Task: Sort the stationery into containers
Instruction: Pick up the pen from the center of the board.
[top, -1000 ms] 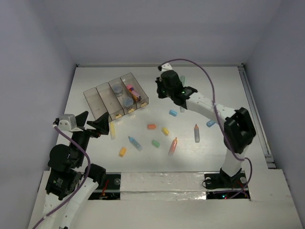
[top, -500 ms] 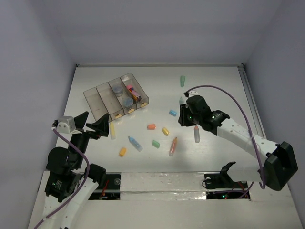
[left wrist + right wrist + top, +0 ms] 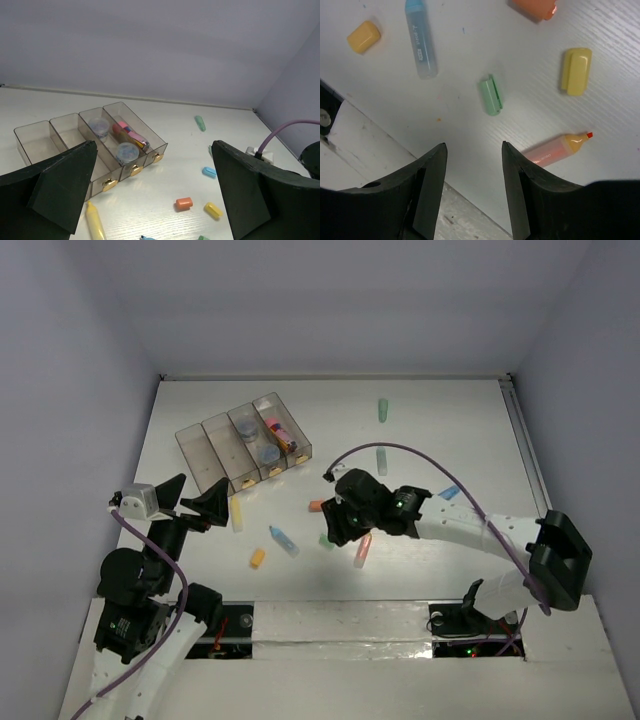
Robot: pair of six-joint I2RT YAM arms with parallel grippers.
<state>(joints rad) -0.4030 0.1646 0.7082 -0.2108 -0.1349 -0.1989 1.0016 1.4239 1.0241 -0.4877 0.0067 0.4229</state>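
One green eraser block (image 3: 491, 95) is lying on the worktop (image 3: 470, 45) just ahead of your right fingers (image 3: 432, 170), which are standing parted and empty. Its long axis is running across their closing line. Your left fingers (image 3: 65, 180), spread wide, are hanging well apart.

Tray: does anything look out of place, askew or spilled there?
The tray sits skewed to the table edge. Two pots share one compartment, pens lie in the next; the other two are empty. Nothing spilled.
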